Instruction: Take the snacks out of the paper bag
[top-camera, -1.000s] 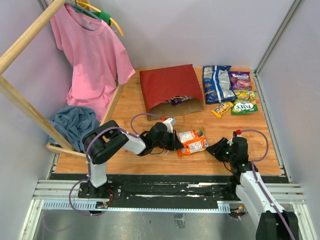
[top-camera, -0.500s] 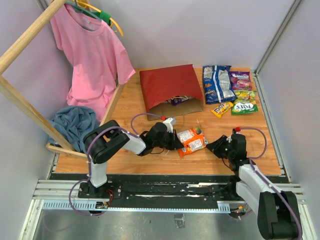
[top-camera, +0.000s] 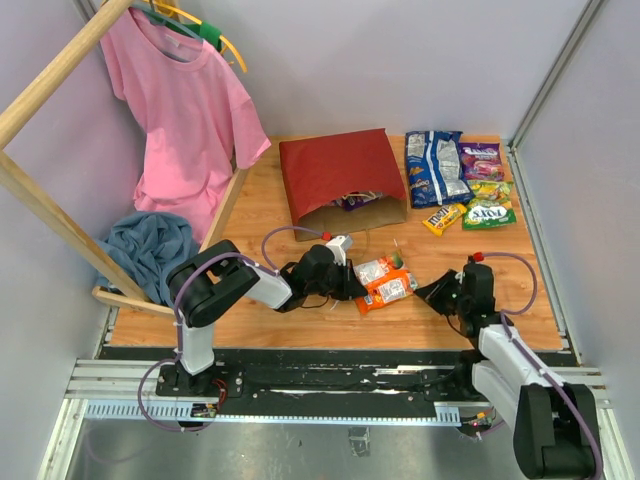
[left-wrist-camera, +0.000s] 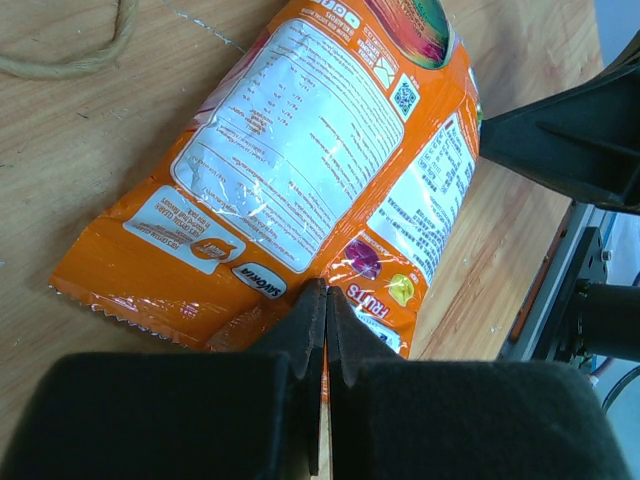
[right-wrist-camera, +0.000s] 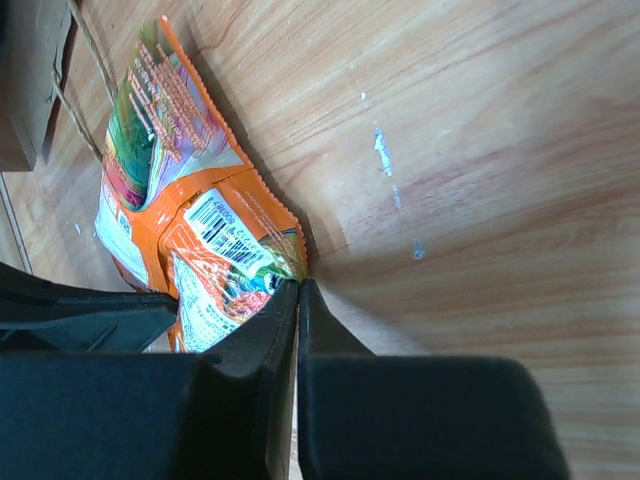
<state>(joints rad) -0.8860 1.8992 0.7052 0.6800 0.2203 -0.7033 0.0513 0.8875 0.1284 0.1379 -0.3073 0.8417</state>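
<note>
Left arm: stretched low over the wooden table (top-camera: 250, 215), reaching right.
Left gripper (left-wrist-camera: 323, 300): clenched, black tips meeting over the orange packets' seam; I cannot tell if foil is caught.
Paper bag (top-camera: 335, 170): red, lying flat, its kraft mouth towards the arm bases, with a purple packet (top-camera: 355, 201) inside.
Orange packets (top-camera: 385, 285): two, glossy and crinkled, overlapping. My left wrist view shows the white label panel.
Right gripper (right-wrist-camera: 298, 290): clenched, tips touching a serrated corner.
Other snacks (top-camera: 455, 180): clustered right of the bag.

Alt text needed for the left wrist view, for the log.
The shut left tool meets the edge of overlapping orange snack packets lying on the wooden table. A twisted cord curls at top left.
</note>
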